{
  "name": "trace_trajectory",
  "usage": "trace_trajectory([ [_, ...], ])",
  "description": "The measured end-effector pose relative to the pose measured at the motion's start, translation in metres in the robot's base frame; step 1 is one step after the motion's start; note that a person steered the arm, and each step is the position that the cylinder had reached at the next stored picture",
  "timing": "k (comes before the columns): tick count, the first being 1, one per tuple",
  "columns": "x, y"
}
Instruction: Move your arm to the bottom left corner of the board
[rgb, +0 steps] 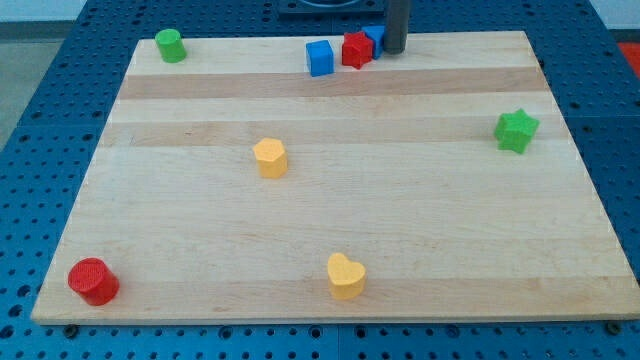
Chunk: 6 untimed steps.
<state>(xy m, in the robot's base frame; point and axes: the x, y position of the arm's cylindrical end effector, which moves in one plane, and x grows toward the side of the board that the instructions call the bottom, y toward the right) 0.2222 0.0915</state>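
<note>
My tip (394, 51) is at the view's top edge of the wooden board (330, 200), a little right of centre. It stands right beside a blue block (375, 38) that is partly hidden behind a red star block (356, 49). A blue cube (320, 57) sits just left of those two. A red cylinder (93, 281) stands in the board's bottom left corner, far from my tip.
A green cylinder (170, 45) stands at the top left corner. A green star (517, 130) is near the right edge. A yellow block (270, 157) sits left of centre. A yellow heart (346, 275) sits near the bottom edge.
</note>
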Motion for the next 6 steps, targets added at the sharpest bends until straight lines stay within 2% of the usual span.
trace_trajectory([
  [3,0.011,0.003],
  [6,0.076,-0.003],
])
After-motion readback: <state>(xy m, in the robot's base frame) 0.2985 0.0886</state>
